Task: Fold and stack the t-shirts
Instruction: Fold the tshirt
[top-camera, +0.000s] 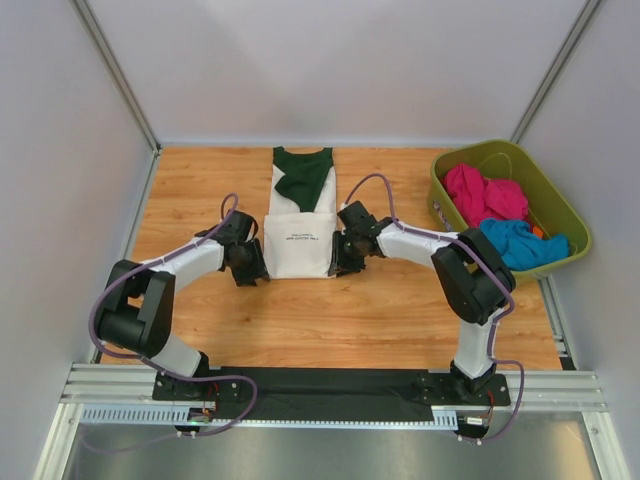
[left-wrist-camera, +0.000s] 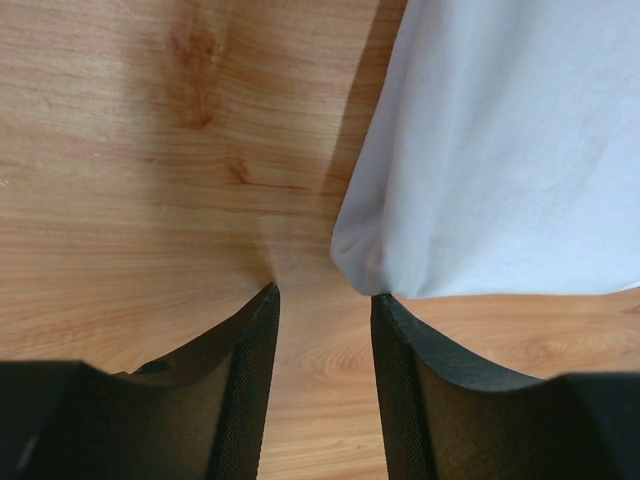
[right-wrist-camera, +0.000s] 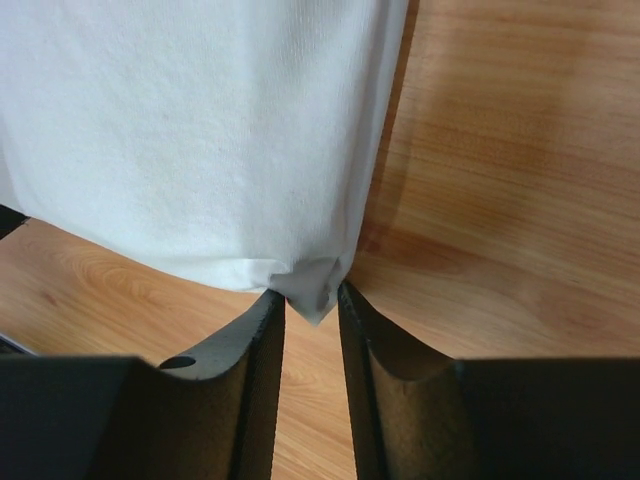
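The white t-shirt (top-camera: 300, 240) lies folded into a narrow strip at mid-table, its dark green sleeves and neckband (top-camera: 302, 178) at the far end and black lettering on the near panel. My left gripper (top-camera: 262, 268) is at its near left corner. In the left wrist view that gripper (left-wrist-camera: 325, 292) is open; the rounded white corner (left-wrist-camera: 365, 262) touches the right fingertip and nothing lies between the fingers. My right gripper (top-camera: 338, 266) is at the near right corner. Its jaws (right-wrist-camera: 310, 292) stand narrowly open with the pointed corner of the shirt (right-wrist-camera: 318, 285) poking in between the tips.
An olive-green tub (top-camera: 455, 165) stands at the far right, holding pink (top-camera: 480, 190) and blue (top-camera: 522, 242) garments. Grey walls close the table's back and sides. A metal rail (top-camera: 330, 385) carries both arm bases along the near edge.
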